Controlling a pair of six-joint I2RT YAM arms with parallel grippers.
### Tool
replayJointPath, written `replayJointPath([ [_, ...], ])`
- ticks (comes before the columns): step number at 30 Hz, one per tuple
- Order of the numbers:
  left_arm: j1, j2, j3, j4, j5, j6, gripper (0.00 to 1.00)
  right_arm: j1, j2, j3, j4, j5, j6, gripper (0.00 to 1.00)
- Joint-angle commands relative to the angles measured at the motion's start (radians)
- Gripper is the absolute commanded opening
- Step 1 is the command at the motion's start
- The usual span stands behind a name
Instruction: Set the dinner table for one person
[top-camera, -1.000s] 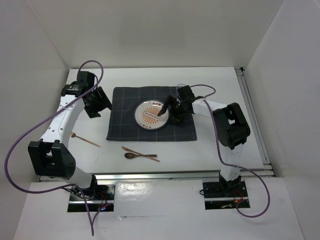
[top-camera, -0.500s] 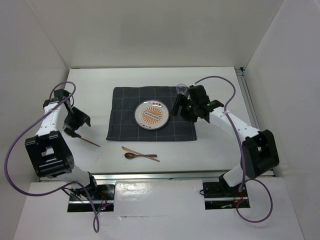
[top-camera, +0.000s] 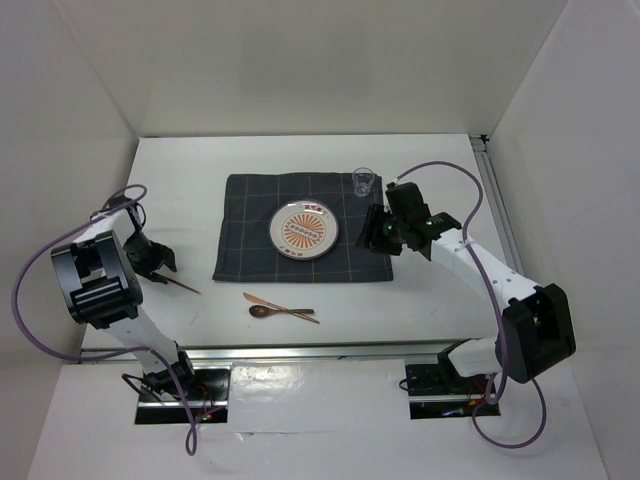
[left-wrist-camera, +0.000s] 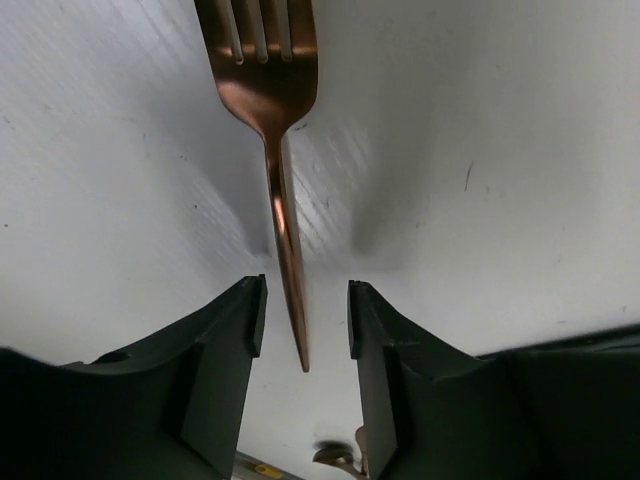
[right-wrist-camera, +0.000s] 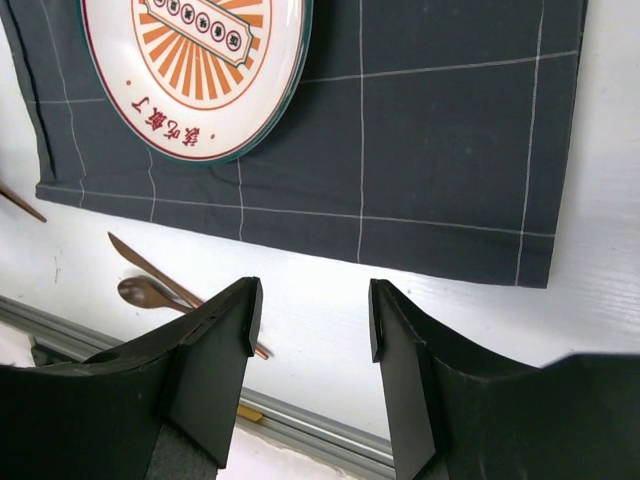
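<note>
left wrist view: the left hand, fingers parted, straddles the handle of a copper fork lying on the white desk that underlies everything. the right hand, open and empty, hovers at the edge of the checked cloth bearing the plate.

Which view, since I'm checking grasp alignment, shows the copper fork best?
Left wrist: the copper fork is close and sharp, tines and handle. Top external shows just a thin sliver; right wrist, perhaps a tip.

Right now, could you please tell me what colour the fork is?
The fork is shiny copper; left wrist view.
</note>
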Motion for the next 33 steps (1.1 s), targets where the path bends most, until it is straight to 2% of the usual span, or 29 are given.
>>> replayJointPath([
  [1, 0.006, 0.004, -0.003, 0.035, -0.023, -0.054, 0.53, 0.001, -0.046, -0.014, -0.028, 0.023, -0.002, 0.58],
  [4, 0.006, 0.027, 0.008, 0.035, -0.048, -0.064, 0.48, 0.001, -0.046, -0.014, -0.028, 0.023, -0.002, 0.58],
  [7, 0.006, 0.054, -0.007, 0.044, -0.069, -0.074, 0.33, 0.001, -0.046, -0.014, -0.028, 0.032, -0.002, 0.58],
  [8, 0.006, 0.054, -0.007, 0.044, -0.069, -0.074, 0.24, 0.001, -0.046, -0.002, -0.028, 0.032, -0.002, 0.58],
  [9, 0.006, 0.065, -0.018, 0.044, -0.069, -0.074, 0.12, 0.001, -0.046, -0.002, -0.037, 0.041, -0.002, 0.58],
  [12, 0.006, 0.065, -0.018, 0.082, -0.013, -0.016, 0.0, 0.001, -0.046, 0.019, -0.037, 0.05, -0.011, 0.58],
  [16, -0.02, 0.042, 0.043, 0.052, -0.034, 0.056, 0.0, 0.001, -0.046, 0.028, -0.046, 0.051, -0.011, 0.58],
  [18, -0.048, 0.013, 0.121, 0.01, -0.056, 0.097, 0.0, 0.001, -0.037, 0.039, -0.046, 0.051, -0.02, 0.58],
  [21, -0.155, -0.025, 0.235, -0.033, -0.111, 0.174, 0.0, 0.001, -0.028, 0.048, -0.046, 0.06, -0.02, 0.58],
  [26, -0.314, -0.036, 0.377, -0.063, -0.111, 0.294, 0.0, 0.001, 0.003, 0.058, -0.046, 0.051, -0.02, 0.58],
  [31, -0.517, 0.053, 0.517, -0.086, -0.1, 0.358, 0.0, 0.001, 0.003, 0.058, -0.046, 0.061, -0.02, 0.58],
  [33, -0.56, 0.126, 0.589, -0.112, -0.088, 0.378, 0.0, 0.001, 0.003, 0.058, -0.066, 0.061, -0.02, 0.58],
])
